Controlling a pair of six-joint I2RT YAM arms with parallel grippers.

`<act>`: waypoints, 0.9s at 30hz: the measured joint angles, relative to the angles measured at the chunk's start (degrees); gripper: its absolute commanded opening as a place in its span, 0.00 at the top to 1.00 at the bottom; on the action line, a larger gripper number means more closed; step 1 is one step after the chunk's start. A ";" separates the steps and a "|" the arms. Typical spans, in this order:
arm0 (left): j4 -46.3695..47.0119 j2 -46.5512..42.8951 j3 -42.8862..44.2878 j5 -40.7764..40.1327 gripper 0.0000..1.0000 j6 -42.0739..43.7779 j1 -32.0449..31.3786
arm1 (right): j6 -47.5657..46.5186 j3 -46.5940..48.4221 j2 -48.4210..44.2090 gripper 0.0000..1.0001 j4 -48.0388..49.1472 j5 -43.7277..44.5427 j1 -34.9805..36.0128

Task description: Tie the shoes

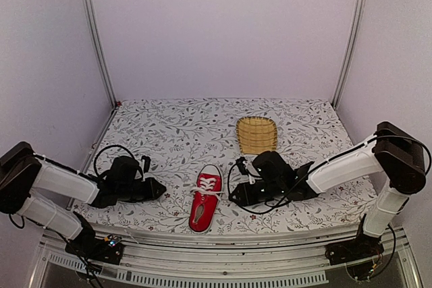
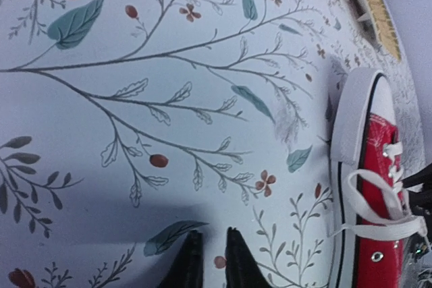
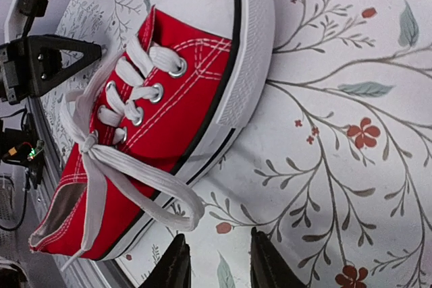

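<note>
The red sneaker (image 1: 204,200) with white sole and toe cap lies between my two arms, toe pointing away. Its white laces (image 3: 91,143) meet in a knot over the tongue. One lace loop (image 3: 158,197) hangs over the shoe's side onto the table, just ahead of my right gripper (image 3: 216,241). That gripper stands open and empty, a little apart from the loop. Another lace loop (image 2: 368,200) drapes towards my left gripper (image 2: 212,234). The left jaws stand slightly apart with only table between them, well left of the shoe (image 2: 378,187).
A yellow woven basket (image 1: 256,134) sits behind the shoe, to its right. The floral table cover (image 1: 169,133) spreads across the back. The table's front edge (image 1: 223,237) runs close behind the shoe's heel. Purple walls enclose the sides and back.
</note>
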 measured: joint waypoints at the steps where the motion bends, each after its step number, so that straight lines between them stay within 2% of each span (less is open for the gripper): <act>1: -0.11 -0.37 0.04 0.20 0.52 0.55 0.07 | -0.31 -0.52 -0.55 0.48 -0.13 0.13 -0.02; 3: -0.48 -1.70 0.26 0.48 0.36 1.64 0.20 | -0.94 -1.68 -2.08 0.35 -0.52 0.46 -0.11; 5: -1.79 -3.63 0.74 0.50 0.29 2.49 0.46 | -1.95 -2.49 -4.15 0.29 -0.92 1.01 -0.28; 8: -4.31 -5.84 2.71 0.50 0.24 4.61 1.25 | -2.99 -2.71 -7.15 0.15 -1.11 1.46 -0.66; 14: -8.02 -6.47 9.22 2.62 0.21 10.27 7.08 | -6.45 -1.86 -9.99 0.10 -1.51 0.76 -5.90; 17: -8.72 -6.25 11.96 4.35 0.20 13.57 14.67 | -8.70 -0.72 -9.99 0.08 -1.99 0.39 -12.13; 23: -6.29 -8.17 12.15 7.19 0.17 18.18 39.87 | -14.45 -1.16 -13.92 0.06 -2.97 -0.31 -29.24; 27: -1.16 -11.87 8.20 3.89 0.16 21.66 48.72 | -18.05 -4.83 -22.12 0.05 -1.60 -1.18 -44.57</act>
